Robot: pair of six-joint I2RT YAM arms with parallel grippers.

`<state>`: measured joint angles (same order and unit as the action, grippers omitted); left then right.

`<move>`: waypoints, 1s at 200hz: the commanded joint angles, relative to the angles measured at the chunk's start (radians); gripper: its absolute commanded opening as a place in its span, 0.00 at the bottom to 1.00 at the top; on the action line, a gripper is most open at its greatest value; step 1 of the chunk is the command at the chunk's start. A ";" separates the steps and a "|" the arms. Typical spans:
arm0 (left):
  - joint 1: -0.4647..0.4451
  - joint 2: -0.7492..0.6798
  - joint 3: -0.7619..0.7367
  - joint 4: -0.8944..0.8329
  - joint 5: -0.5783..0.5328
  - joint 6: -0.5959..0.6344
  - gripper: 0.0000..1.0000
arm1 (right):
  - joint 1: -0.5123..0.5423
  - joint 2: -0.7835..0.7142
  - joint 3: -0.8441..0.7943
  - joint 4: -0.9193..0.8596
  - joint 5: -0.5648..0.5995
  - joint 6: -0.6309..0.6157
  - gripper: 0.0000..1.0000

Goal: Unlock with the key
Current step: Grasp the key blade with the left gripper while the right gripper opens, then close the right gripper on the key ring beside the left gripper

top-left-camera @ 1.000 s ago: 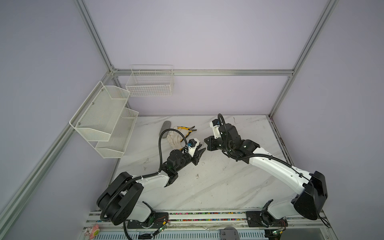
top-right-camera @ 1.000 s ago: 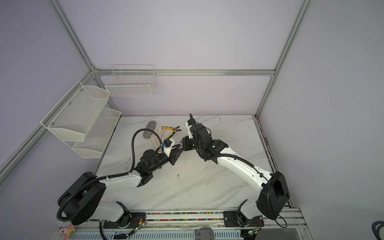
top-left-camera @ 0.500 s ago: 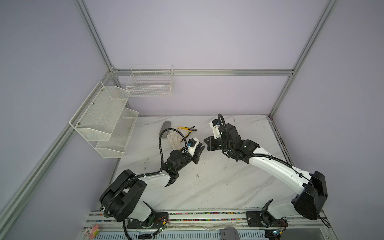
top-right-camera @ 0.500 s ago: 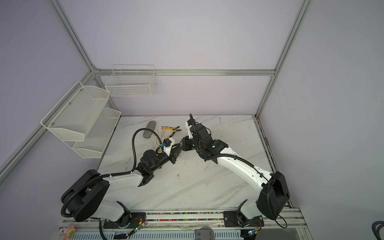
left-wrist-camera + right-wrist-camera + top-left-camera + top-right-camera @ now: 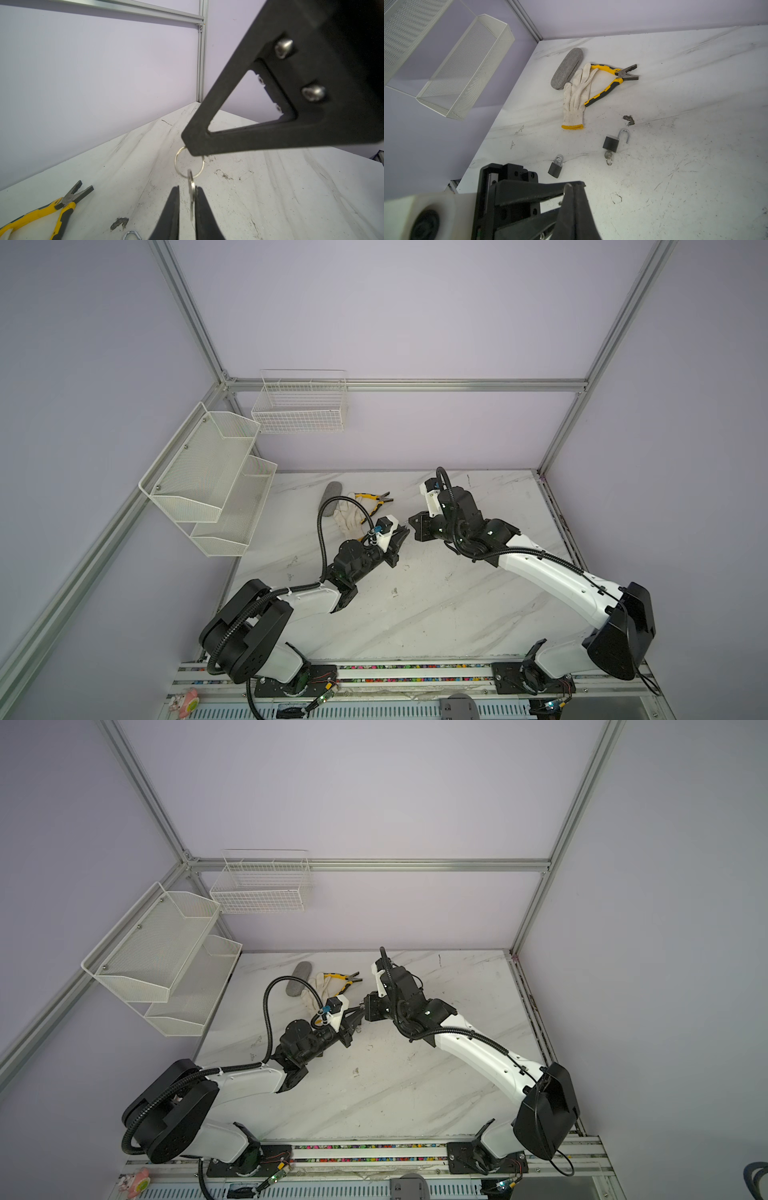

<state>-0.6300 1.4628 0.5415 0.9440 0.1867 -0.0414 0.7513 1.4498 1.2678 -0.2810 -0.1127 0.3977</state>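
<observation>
Wall shelves [image 5: 199, 485], right end effector [image 5: 572, 187] pinching keyring [image 5: 175, 163], left end effector [image 5: 188, 188] ajar around key [image 5: 191, 195]

Both top views look down from high over the table [image 5: 436, 614]; wrist views, low and close, share the pliers [image 5: 619, 74].

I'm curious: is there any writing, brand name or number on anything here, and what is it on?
None can be read. The closed padlock, open padlock, pliers, glove, key and key ring show no lettering; any stamp on them is too small or blurred to tell.
</observation>
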 commanded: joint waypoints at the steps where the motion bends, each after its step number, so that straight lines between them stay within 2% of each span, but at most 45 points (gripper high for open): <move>1: -0.004 0.004 0.044 0.059 0.024 0.006 0.13 | -0.005 -0.014 0.025 0.000 0.002 0.007 0.00; 42: -0.003 0.005 0.046 0.056 0.025 0.005 0.07 | -0.006 -0.020 0.022 0.002 0.007 0.007 0.00; 59: -0.003 0.001 0.044 0.050 0.025 0.002 0.00 | -0.006 -0.020 0.021 0.000 0.010 0.007 0.00; 95: -0.002 -0.040 0.043 -0.030 0.050 0.003 0.00 | -0.010 -0.027 0.019 0.006 0.022 -0.002 0.00; 127: 0.000 -0.106 0.059 -0.176 0.106 0.012 0.00 | -0.015 -0.036 0.009 0.028 0.005 -0.026 0.00; 164: 0.006 -0.181 0.083 -0.351 0.084 0.001 0.00 | -0.031 -0.061 -0.016 0.072 -0.051 -0.063 0.16; 174: 0.012 -0.200 0.103 -0.423 0.083 0.008 0.00 | -0.042 -0.071 -0.046 0.123 -0.140 -0.093 0.18; 184: 0.018 -0.215 0.124 -0.489 0.103 0.024 0.00 | -0.054 -0.113 -0.079 0.179 -0.215 -0.105 0.28; 200: 0.030 -0.231 0.154 -0.570 0.148 0.051 0.00 | -0.070 -0.140 -0.127 0.249 -0.320 -0.127 0.37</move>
<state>-0.6197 1.2739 0.5686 0.5369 0.2707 -0.0345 0.7025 1.3716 1.2003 -0.1684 -0.2451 0.3260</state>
